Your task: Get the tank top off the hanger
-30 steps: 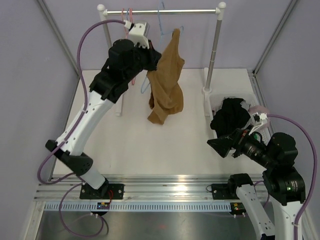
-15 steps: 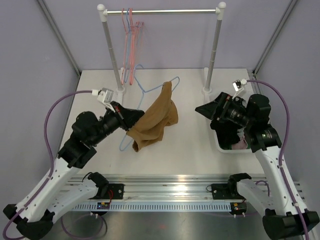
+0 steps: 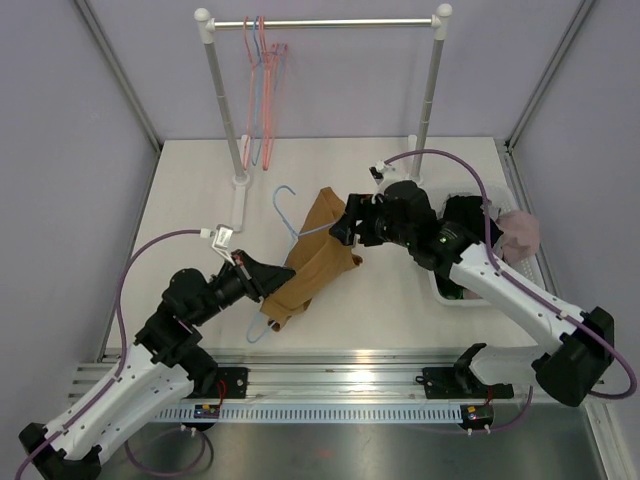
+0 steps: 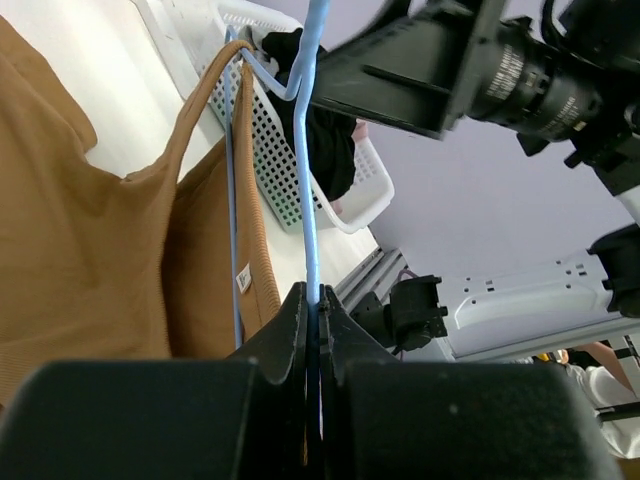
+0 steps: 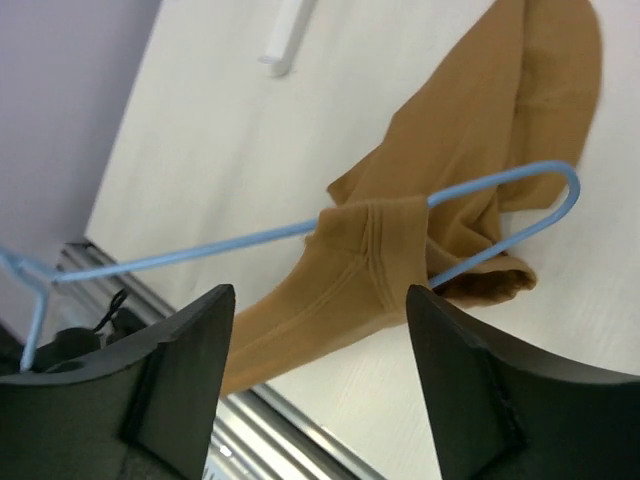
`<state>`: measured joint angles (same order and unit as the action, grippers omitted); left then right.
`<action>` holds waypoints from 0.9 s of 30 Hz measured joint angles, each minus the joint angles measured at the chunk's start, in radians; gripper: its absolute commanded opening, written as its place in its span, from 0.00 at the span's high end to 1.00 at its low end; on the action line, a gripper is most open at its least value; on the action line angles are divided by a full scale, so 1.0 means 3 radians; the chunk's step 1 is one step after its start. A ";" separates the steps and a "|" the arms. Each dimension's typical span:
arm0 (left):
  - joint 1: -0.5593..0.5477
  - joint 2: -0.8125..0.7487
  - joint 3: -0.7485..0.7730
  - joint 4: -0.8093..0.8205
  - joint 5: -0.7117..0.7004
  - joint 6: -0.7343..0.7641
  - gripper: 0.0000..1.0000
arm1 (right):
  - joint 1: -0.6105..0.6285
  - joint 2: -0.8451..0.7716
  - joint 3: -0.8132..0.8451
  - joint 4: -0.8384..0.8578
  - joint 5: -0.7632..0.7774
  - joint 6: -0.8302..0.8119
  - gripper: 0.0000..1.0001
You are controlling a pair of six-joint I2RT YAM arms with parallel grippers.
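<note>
— While the hanger [image 4: 312,150] was pinched tight at its wire by the left gripper [image 4: 312,300], where was the top to be found?

— The top [image 3: 310,255] was seen hanging above the table [image 3: 200,200], between the two grippers. One strap [image 5: 370,225] was threaded by the wire, so it had not yet been freed.

— And the right gripper?

— The right gripper [image 5: 320,300] was held wide apart, directly over that strap, with nothing gripped.

— What was judged likely to go wrong?

— Several things. If the jaws were closed too far down, wire and strap could be caught together, and the hanger would be dragged along instead of being stripped. If only a thin fold were taken, the cloth could be slipped out of the pinch once pulled.

— Was the left hold trusted?

— Not entirely. The wire was gripped at one narrow spot only, so it could be twisted, or drawn through the fingers, by a hard tug from the right side.

— Anything else?

— The second strap could not be placed with certainty in any view. Were it hooked round the far shoulder, the cloth would be stretched rather than released. The basket [image 3: 445,295] stood near the right gripper and could be knocked by a wide sweep.
</note>
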<state>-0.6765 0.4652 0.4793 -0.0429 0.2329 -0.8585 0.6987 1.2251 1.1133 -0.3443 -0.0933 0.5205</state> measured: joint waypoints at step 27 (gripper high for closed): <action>-0.0003 -0.0317 -0.0036 -0.0554 0.0072 0.0252 1.00 | -0.0252 0.0745 0.0459 -0.0535 0.1292 -0.0477 1.00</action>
<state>-0.6773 0.3702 0.4686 -0.2092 0.2546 -0.7830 0.6231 1.4487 1.2510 -0.5049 0.2943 0.3775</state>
